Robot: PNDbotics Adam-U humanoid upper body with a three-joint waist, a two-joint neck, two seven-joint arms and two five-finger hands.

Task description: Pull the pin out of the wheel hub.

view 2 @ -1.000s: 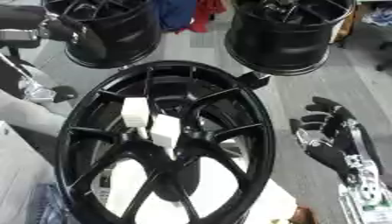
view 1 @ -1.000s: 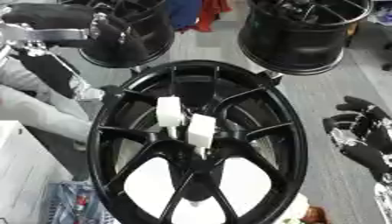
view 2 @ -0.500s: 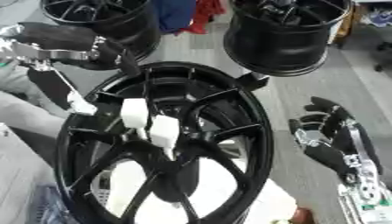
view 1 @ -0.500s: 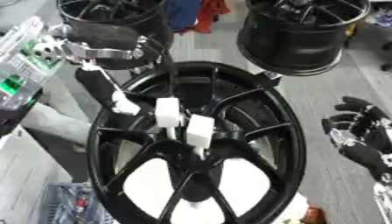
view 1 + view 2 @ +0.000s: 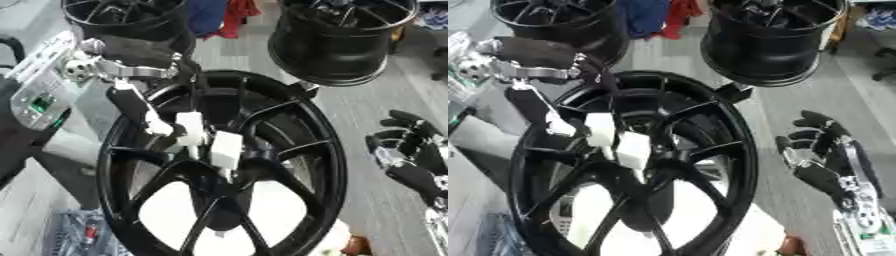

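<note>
Black wheel hub (image 5: 262, 165) carries two white pins (image 5: 226, 149); left hand (image 5: 140, 107) reaches them with fingers extended, while right hand (image 5: 820, 155) rests open alongside.

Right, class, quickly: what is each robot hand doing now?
Left robot hand: reaching to the white pin at the wheel hub; grip cannot be told.
Right robot hand: open, idle, holding nothing.

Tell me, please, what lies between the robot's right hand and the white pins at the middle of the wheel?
In the left eye view, black spokes and the wheel's rim lie between the right hand and the white pins, then bare grey floor.
</note>
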